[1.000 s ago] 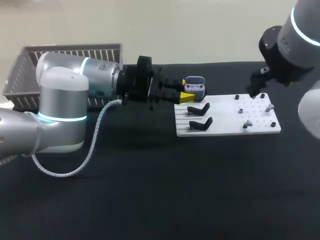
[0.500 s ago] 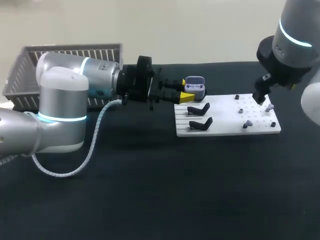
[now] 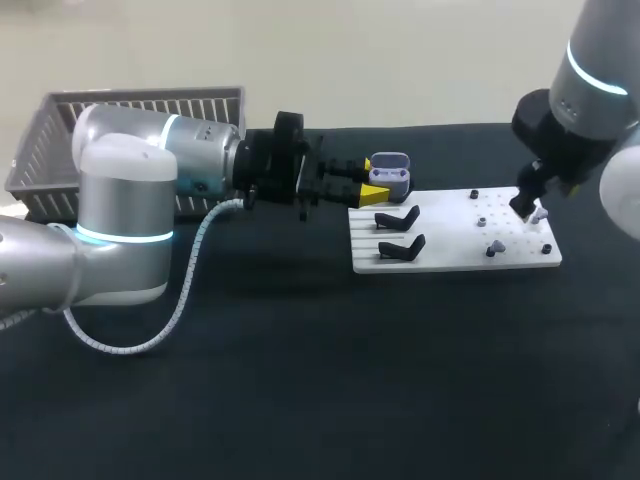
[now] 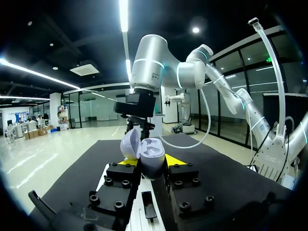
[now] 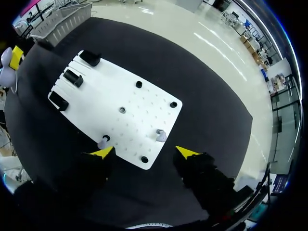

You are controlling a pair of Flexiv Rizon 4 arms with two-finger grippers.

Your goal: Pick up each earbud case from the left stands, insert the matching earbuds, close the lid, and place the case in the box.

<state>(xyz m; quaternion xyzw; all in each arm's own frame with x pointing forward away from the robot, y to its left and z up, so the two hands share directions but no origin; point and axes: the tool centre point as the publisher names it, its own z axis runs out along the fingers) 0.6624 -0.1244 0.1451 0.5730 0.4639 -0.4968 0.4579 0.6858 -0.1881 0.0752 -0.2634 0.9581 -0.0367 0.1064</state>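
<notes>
- Above the table, in the head view, my left pincer (image 3: 375, 183) grips the earbud case (image 3: 390, 170), lid up, in the air by the far left corner of the white board (image 3: 455, 260). My right pincer (image 3: 524, 205) hangs over the board's right end, close to an earbud (image 3: 540, 214). The box (image 3: 60, 130) stands well apart at the left.
- In the left wrist view, both my yellow tips press the open case from its two sides, its sockets facing outward.
- In the right wrist view, my right fingers stand wide apart with nothing in them. One earbud lies ahead between the tips, and the other earbud (image 5: 102, 143) is just ahead of one tip.
- I judge the step to be fetching an earbud for the open case. Next I need to centre over one earbud, lower, and close gently on that small rounded piece.
</notes>
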